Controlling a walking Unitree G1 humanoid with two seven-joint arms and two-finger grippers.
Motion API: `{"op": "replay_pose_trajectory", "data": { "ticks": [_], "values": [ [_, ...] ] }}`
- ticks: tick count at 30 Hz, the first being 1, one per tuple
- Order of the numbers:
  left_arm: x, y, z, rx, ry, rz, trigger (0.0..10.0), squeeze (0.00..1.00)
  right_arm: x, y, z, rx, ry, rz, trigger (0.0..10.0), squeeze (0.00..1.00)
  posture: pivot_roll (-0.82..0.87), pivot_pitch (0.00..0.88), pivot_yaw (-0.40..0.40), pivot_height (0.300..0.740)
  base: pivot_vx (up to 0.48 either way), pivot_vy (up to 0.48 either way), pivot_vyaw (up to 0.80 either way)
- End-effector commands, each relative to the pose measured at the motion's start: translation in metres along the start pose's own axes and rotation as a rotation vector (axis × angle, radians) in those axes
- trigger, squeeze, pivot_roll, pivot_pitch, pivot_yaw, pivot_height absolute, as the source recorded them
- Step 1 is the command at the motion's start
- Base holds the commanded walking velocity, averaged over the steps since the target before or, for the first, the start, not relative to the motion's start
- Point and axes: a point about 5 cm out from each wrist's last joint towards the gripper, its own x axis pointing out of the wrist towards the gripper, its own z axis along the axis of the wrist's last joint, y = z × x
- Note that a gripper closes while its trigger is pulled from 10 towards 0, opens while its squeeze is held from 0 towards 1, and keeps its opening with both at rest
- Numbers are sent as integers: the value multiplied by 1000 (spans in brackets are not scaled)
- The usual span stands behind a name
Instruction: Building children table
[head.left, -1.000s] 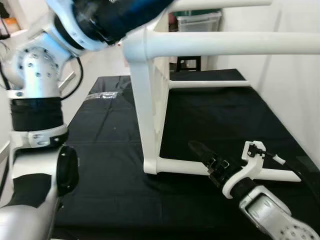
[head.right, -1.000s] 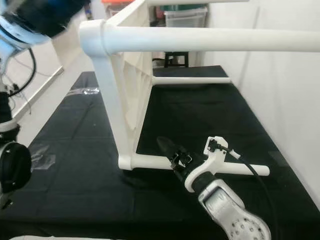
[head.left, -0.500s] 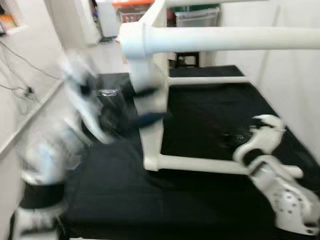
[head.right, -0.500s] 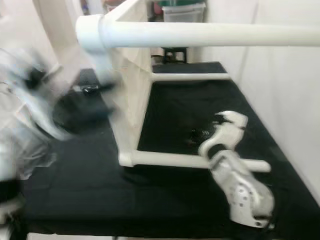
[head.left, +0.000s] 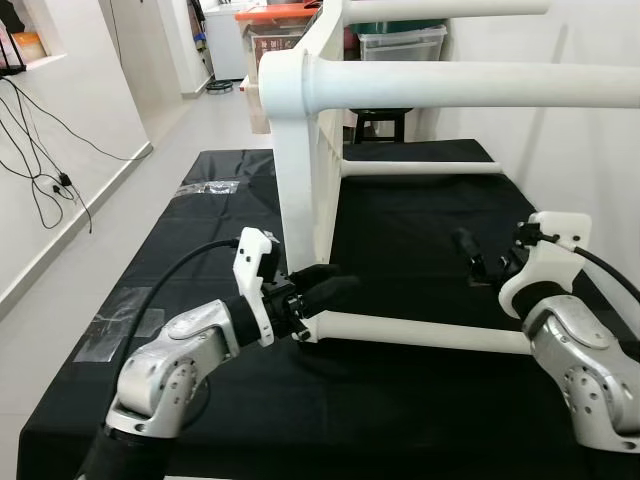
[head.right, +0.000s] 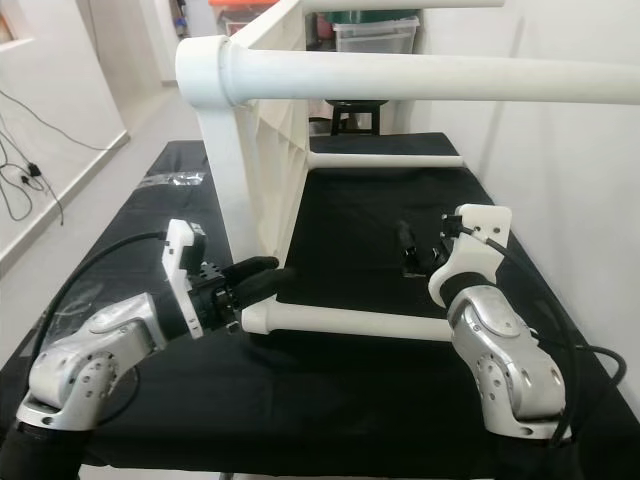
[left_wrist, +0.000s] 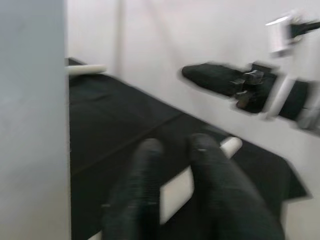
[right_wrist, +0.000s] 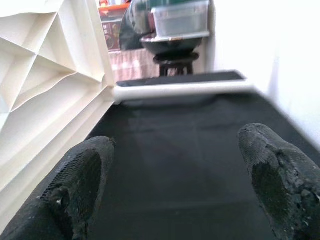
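Head views: the white plastic children's table is laid on its side on the black-covered table, so that its round legs project sideways and can be reached. The left gripper is held partway up the ribbed tabletop, well above the lower white leg; contact cannot be judged. The right gripper is held above that leg, apart from it.

Left wrist view: the left gripper's fingers are blurred and seen close together over the leg, with nothing shown clamped; open or closed cannot be told.

Right wrist view: the right gripper's fingers are spread wide and empty, aimed along the cloth beside the ribbed underside, probably readied for a grasp.
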Motion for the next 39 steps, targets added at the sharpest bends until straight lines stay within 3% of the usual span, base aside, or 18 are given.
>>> {"op": "replay_pose_trajectory", "data": {
  "ticks": [1, 5, 6, 9, 10, 11, 12, 15, 17, 24, 25, 27, 28, 29, 32, 36, 37, 39],
  "values": [
    [0, 4, -13, 14, 45, 77, 0, 0, 1, 1, 3, -47, -19, -5, 10000, 0, -38, 0, 21, 740, 0, 0, 0],
    [7, 5, -22, 43, 67, 135, 0, 0, 1, -4, 11, -120, -50, -28, 10000, 0, -42, 0, 19, 740, 0, 0, 0],
    [11, 6, -25, 61, 80, 162, 0, 0, -1, -7, 17, -248, -73, 1, 10000, 0, -42, 0, 17, 740, 0, 0, 0],
    [11, 6, -25, 61, 80, 162, 0, 0, -1, -7, 17, -248, -73, 1, 10000, 0, -42, 0, 17, 740, 0, 0, 0],
    [13, 7, -27, 74, 88, 178, 0, 0, -2, -8, 21, -341, -85, 26, 10000, 0, -41, 0, 17, 740, 0, 0, 0],
    [13, 7, -27, 74, 88, 178, 0, 0, -2, -8, 21, -341, -85, 26, 10000, 0, -41, 0, 17, 740, 0, 0, 0],
    [17, 9, -29, 81, 95, 194, 0, 0, -8, -13, 23, -446, -69, 99, 10000, 0, -46, 0, 17, 740, 0, 0, 0],
    [20, 10, -31, 82, 101, 205, 0, 0, -18, -21, 30, -532, -52, 181, 10000, 0, -69, 0, 27, 740, 0, 0, 0],
    [26, 11, -35, 76, 109, 211, 0, 0, -36, -26, 43, -624, -24, 315, 10000, 0, -78, 0, 33, 740, 0, 0, 0],
    [28, 10, -37, 79, 115, 209, 0, 0, -44, -28, 48, -650, -14, 350, 10000, 0, -85, 0, 43, 740, 0, 0, 0],
    [30, 9, -39, 82, 116, 210, 0, 0, -48, -35, 55, -704, -10, 337, 10000, 1000, -86, 0, 43, 740, 0, 0, 0],
    [30, 9, -39, 82, 116, 210, 0, 0, -48, -35, 55, -704, -10, 337, 10000, 1000, -86, 0, 43, 740, 0, 0, 0],
    [31, 8, -41, 83, 120, 212, 0, 0, -52, -46, 60, -801, 17, 315, 10000, 1000, -89, 0, 47, 740, 0, 0, 0],
    [31, 8, -41, 83, 120, 212, 0, 0, -52, -46, 60, -801, 17, 315, 10000, 1000, -89, 0, 47, 740, 0, 0, 0],
    [33, 9, -45, 91, 122, 229, 0, 0, -59, -63, 72, -959, 47, 265, 10000, 1000, -92, 0, 49, 740, 0, 0, 0],
    [33, 10, -46, 91, 122, 236, 0, 0, -61, -68, 81, -981, 34, 244, 10000, 1000, -92, 0, 49, 740, 0, 0, 0],
    [33, 11, -47, 92, 124, 238, 1843, 0, -64, -71, 91, -999, 16, 226, 10000, 1000, -104, 0, 57, 740, 0, 0, 0],
    [33, 11, -48, 93, 126, 239, 1843, 0, -66, -73, 97, -1010, 4, 215, 10000, 1000, -104, 0, 57, 740, 0, 0, 0]
  ]
}}
